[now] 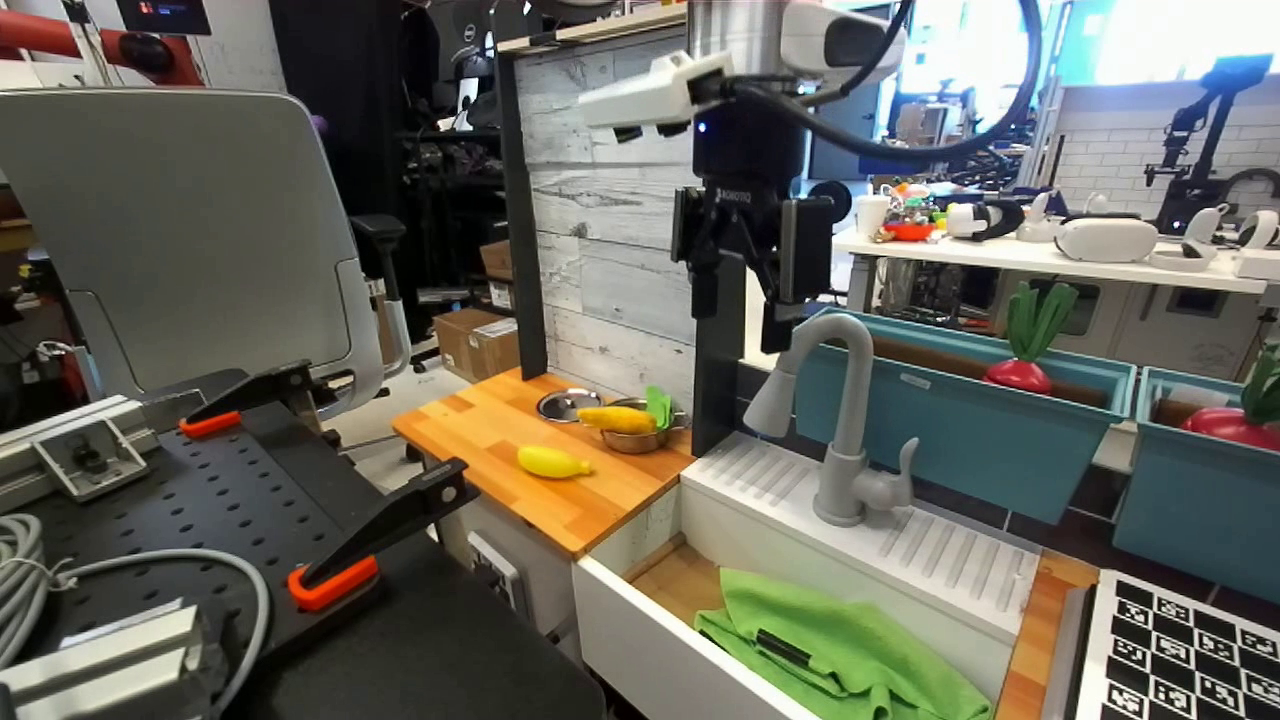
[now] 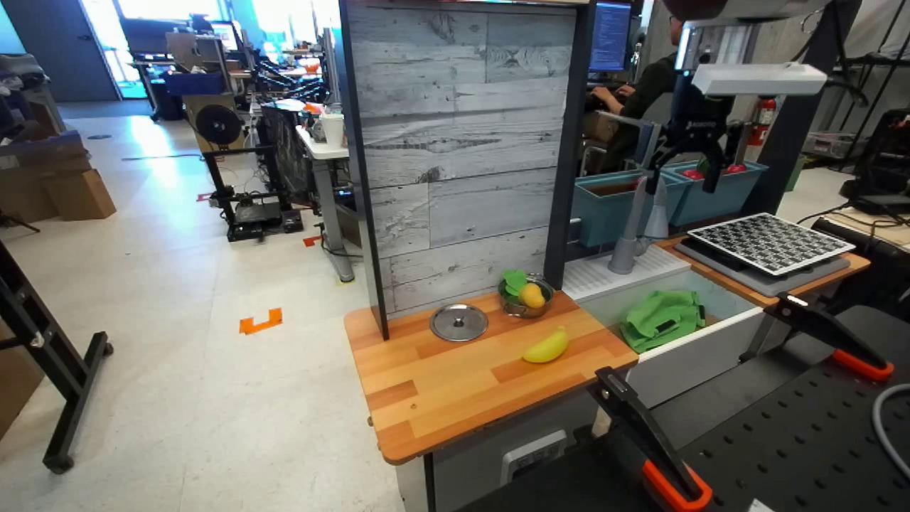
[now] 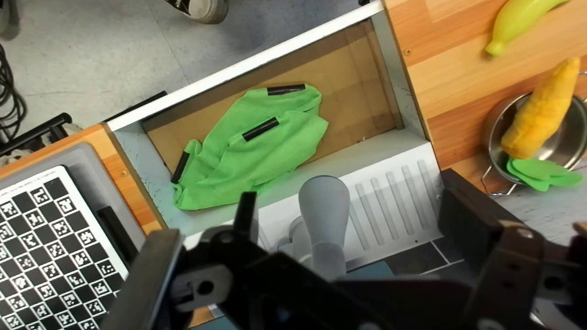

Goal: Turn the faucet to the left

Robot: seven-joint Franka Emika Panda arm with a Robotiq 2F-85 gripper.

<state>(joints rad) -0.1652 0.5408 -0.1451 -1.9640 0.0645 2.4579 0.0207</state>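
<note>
Two black clamps [image 1: 385, 526] with orange ends sat toward the front in an exterior view, along the edge of a dark perforated board [image 1: 290, 480]. Beyond them you had a white sink [image 1: 640, 640], a green cloth [image 1: 860, 640] crumpled inside. On the sink's ribbed ledge [image 1: 955, 555] stood your faucet [image 1: 853, 400]: tall, matte grey, thick and cylindrical at the foot, slimmer up the neck, then arched over into a spout [image 1: 770, 400] that flared toward its downward end. Its small side lever [image 1: 907, 470] pointed up. Your gripper [image 1: 741, 316] hung near the top of that arch, aimed down, its fingers [image 1: 705, 288] spread wide; in the wrist view the spout appeared between them, but whether either finger touched the faucet you could not tell. Farther back sat two teal planters [image 1: 980, 425], and past those, headsets [image 1: 1105, 240] rested on a white table [image 1: 985, 258].
</note>
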